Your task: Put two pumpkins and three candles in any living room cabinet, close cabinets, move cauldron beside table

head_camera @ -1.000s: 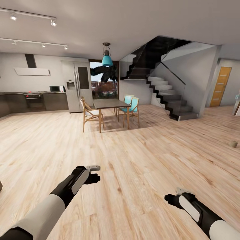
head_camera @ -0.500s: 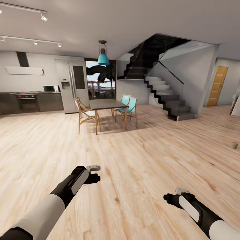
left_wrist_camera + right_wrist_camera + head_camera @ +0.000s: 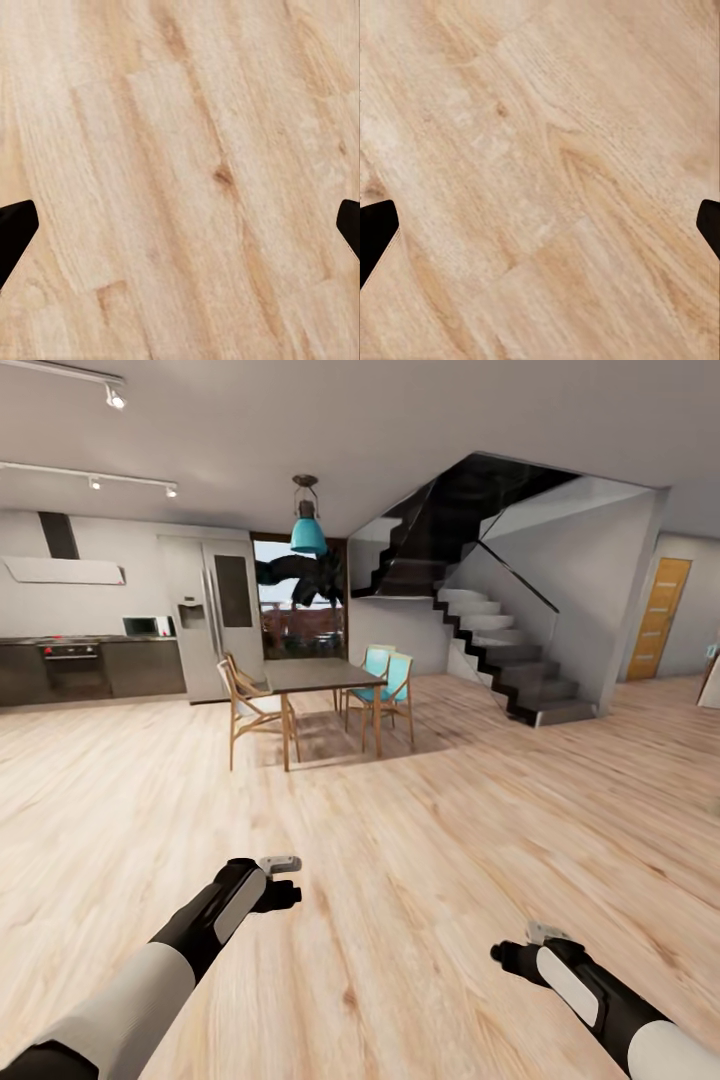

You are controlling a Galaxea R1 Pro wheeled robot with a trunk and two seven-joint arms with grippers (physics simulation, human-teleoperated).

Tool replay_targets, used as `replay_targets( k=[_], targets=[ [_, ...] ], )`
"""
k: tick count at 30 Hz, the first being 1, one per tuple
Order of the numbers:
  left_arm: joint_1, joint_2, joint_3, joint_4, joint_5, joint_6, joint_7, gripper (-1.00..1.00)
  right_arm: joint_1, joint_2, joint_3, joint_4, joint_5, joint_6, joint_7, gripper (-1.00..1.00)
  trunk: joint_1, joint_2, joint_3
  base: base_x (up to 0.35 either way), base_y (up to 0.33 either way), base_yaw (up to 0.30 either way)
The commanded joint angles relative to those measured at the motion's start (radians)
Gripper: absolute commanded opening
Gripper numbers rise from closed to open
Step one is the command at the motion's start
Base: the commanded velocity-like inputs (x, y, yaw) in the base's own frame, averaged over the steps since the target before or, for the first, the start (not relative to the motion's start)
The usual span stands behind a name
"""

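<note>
L hand (image 3: 180, 225) open, R hand (image 3: 540, 225) open, both empty over wood floor (image 3: 420, 840)

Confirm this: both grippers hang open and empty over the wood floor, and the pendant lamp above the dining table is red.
One detail is off. The head view shows the pendant lamp above the dining table is teal, not red. The left gripper and right gripper do hang open and empty over the wood floor.

Each wrist view's edges crop the pincer fingertips (image 3: 15, 232) to dark corners.

One dining table (image 3: 322, 676), perhaps three chairs (image 3: 392, 678).
</note>
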Motion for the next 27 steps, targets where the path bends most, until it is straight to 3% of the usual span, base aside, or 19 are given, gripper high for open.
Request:
replay_targets(
  k=[1,7,27],
  targets=[
    [-0.001,0.001,-0.006,-0.001,0.011,0.001,0.009,1.0,-0.001,-0.002,0.007,-0.002,-0.01,0.001,-0.009,1.0,0.0,-0.001,-0.001,0.336,0.0,0.0],
    [-0.001,0.002,-0.006,-0.001,0.011,0.002,0.009,1.0,-0.001,-0.002,0.007,-0.001,-0.011,0.007,-0.008,1.0,0.0,-0.001,-0.003,0.336,0.0,-0.105],
    [-0.001,0.0,-0.008,0.0,0.011,0.003,0.009,1.0,-0.001,-0.002,0.006,0.001,-0.045,0.012,0.029,1.0,0.0,-0.001,-0.018,0.332,0.071,-0.252]
  ],
)
